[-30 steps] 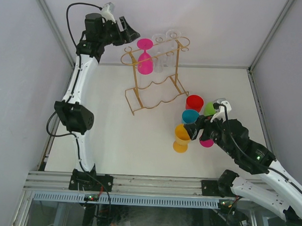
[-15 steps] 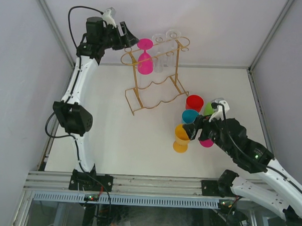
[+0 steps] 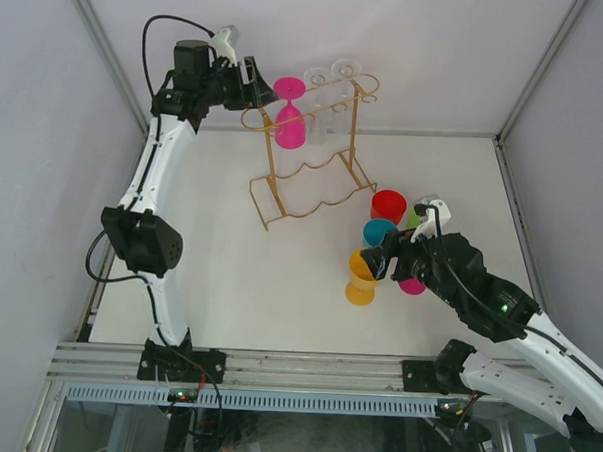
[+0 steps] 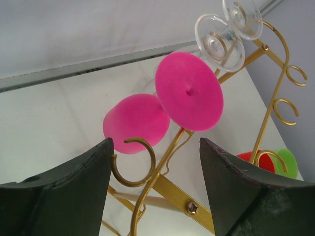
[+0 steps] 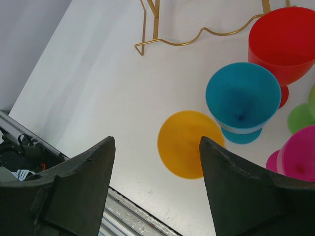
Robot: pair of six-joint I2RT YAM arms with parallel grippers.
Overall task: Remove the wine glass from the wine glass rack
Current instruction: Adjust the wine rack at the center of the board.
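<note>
the wine glass (image 3: 289,125), a pink one, hangs upside down on the wine glass rack (image 4: 192,209) at the far end of the table (image 3: 229,283), foot up and bowl down.

nearest the arm bases, the right gripper (image 3: 375,259) hangs over a cluster of coloured glasses standing upright on the table; its fingers (image 5: 78,187) are spread wide with nothing between them, and in the wrist view an orange glass (image 5: 189,145) shows below the gap; just beyond the orange one stand a blue glass (image 3: 378,232) and then a red glass (image 3: 388,205); a green glass (image 3: 418,219) and a second pink glass (image 3: 412,285) stand to their right.

farther back, the rack's wavy base rests on the table, near the red glass; up at its top rails the left gripper (image 4: 155,142) faces the rack from the left, fingers well apart and gripping nothing; a curled loop of the rail sits in the gap between them, with the pink glass just past it; beyond it two clear glasses (image 4: 219,42) hang on the same rails, feet up.
</note>
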